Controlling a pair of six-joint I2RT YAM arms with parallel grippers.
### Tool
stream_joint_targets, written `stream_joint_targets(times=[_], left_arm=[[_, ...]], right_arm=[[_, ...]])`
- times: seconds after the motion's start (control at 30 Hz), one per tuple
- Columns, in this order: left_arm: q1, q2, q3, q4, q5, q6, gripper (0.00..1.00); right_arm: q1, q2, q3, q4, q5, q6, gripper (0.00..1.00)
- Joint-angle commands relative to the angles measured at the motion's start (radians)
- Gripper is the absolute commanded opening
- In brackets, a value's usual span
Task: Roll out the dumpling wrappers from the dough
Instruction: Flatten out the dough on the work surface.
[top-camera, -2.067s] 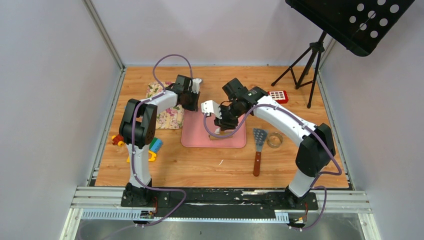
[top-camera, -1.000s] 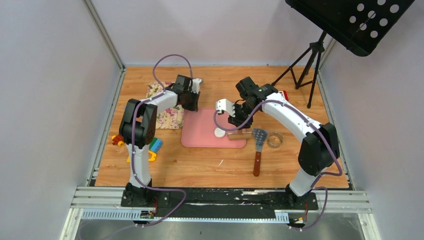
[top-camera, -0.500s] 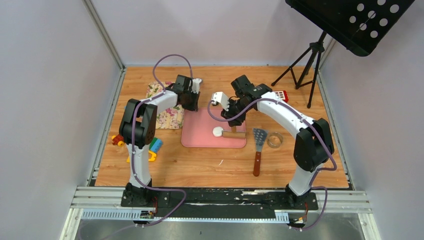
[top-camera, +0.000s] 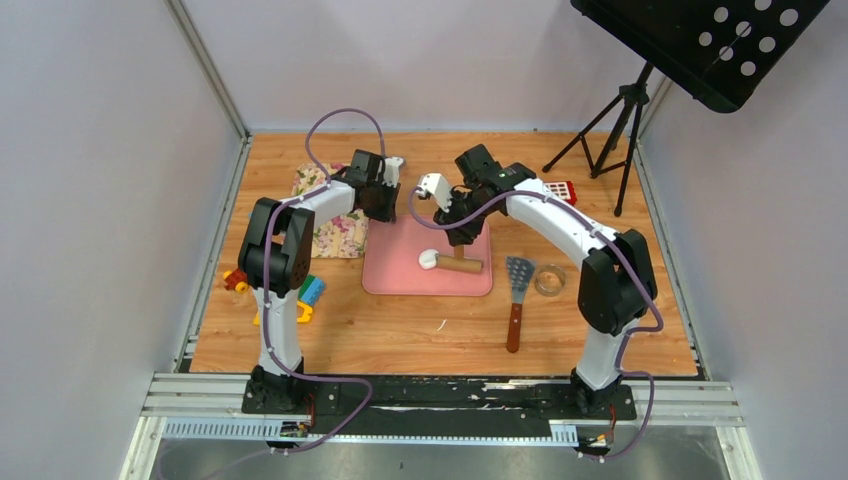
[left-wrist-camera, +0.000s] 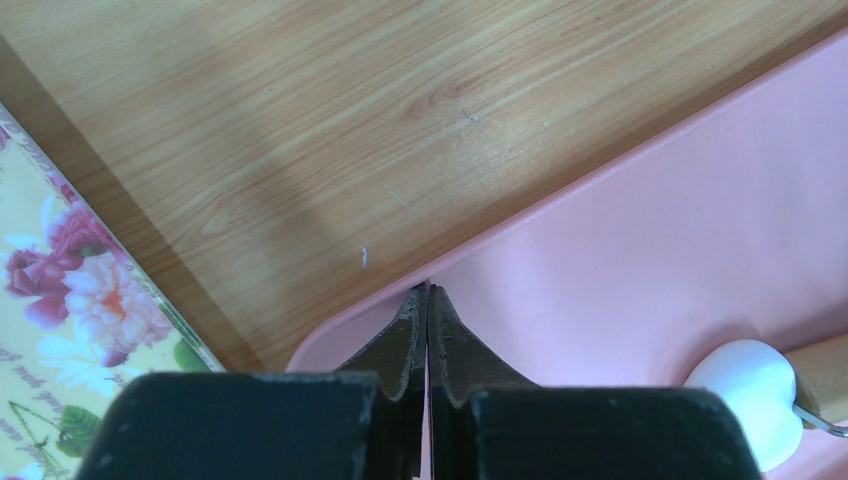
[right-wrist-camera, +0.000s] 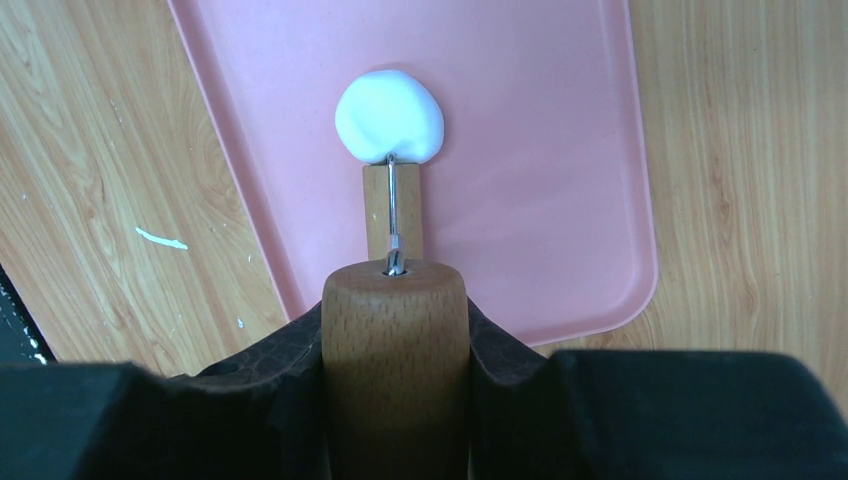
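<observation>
one lump of dough (right-wrist-camera: 390, 116) lies on the single pink mat (right-wrist-camera: 560, 150) in the middle of the counter (top-camera: 400, 330), on the half of the mat toward the counter's near edge. the right pincer (right-wrist-camera: 393, 335) stands partly open, its two fingers clamped on the wooden handle of one small roller (right-wrist-camera: 392, 205), whose wooden drum touches the side of the dough. the left pincer (left-wrist-camera: 428, 305) is fully closed with nothing in it, its tips at the mat's corner toward the counter's far left corner. toward the counter's right edge lie one spatula (top-camera: 517, 290) and one metal ring (top-camera: 549, 280), just beside each other. toward the left edge lie one floral cloth (top-camera: 345, 238) and a small heap of coloured blocks (top-camera: 308, 292).
</observation>
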Motion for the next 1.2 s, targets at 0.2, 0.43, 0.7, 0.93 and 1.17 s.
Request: stream_joint_targets(times=[0.2,0.43,0.7,0.93,1.17], left_arm=[[0.002,0.031,0.005,-0.020,-0.042,0.004,0.00],[0.002,0.030,0.007,-0.024,-0.041,0.005,0.00],[0.002,0.028,0.009,-0.024,-0.042,0.005,0.00],[0.002,0.024,0.009,-0.027,-0.047,0.006,0.00],[0.002,0.024,0.010,-0.029,-0.050,0.007,0.00]], right_arm=[[0.017,0.041,0.082,0.141,0.071,-0.003,0.00],[0.019,0.021,0.099,0.142,0.209,-0.068,0.00],[0.017,-0.090,0.085,0.077,0.155,-0.128,0.00],[0.022,-0.158,0.051,0.050,0.000,-0.115,0.00],[0.034,-0.162,0.071,0.060,0.029,-0.083,0.00]])
